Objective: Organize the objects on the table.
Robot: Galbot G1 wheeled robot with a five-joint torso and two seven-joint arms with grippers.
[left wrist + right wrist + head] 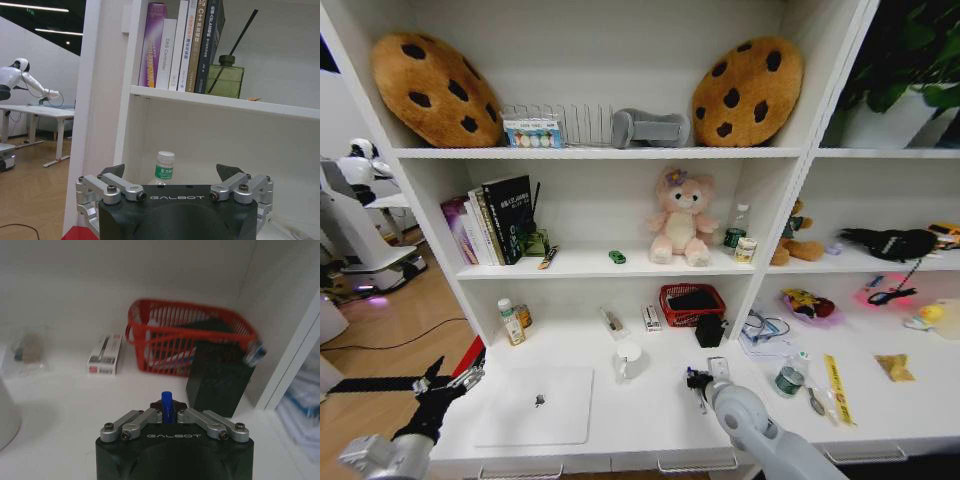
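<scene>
Soft, even indoor light filled the head view, and the table (640,410) was bright with faint shadows. Straight shelf boards (600,153) bowed and leaned outward toward the edges, a wide-lens distortion. A pink glow (880,290) spilled at the far right. In the left wrist view, 2 ceiling light strips (35,6) glared against a dark ceiling, while the books (180,45) stayed sharp. The right wrist view was dimmer and greyer; the red basket (150,347) and black box (217,385) looked soft and blurred.
</scene>
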